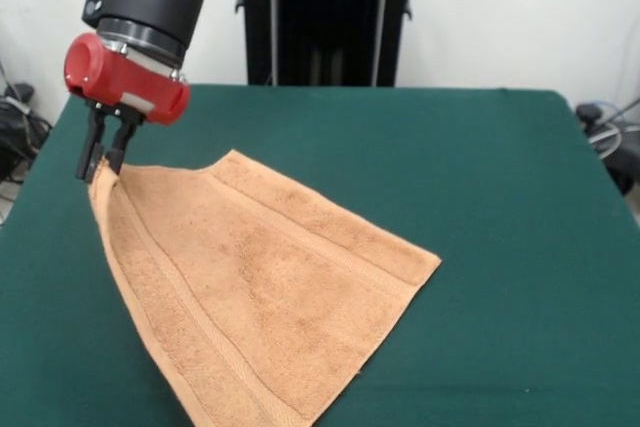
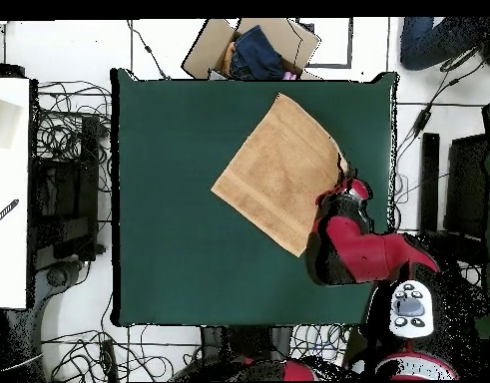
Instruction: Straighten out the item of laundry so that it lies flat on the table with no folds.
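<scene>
The light orange-tan towel (image 1: pixel 260 287) lies spread over the near left part of the dark green table (image 1: pixel 480 197), reaching the near edge. Its far left corner is raised off the table, and the cloth slopes down from it with a ridge along the left edge. My gripper (image 1: pixel 100 165) is shut on that raised corner, near the table's left edge. In the overhead view the towel (image 2: pixel 273 170) lies as a diamond on the table (image 2: pixel 169 199), right of centre. The gripper (image 2: pixel 343 182) is at the towel's right corner, and the red arm covers part of the cloth.
The black pedestal (image 1: pixel 325 17) stands behind the table's far edge. In the overhead view a cardboard box (image 2: pixel 253 48) with dark blue cloth sits beyond the table's top edge. Cables lie on the floor at the left (image 2: pixel 74 120). A white surface (image 2: pixel 7 190) stands at the far left.
</scene>
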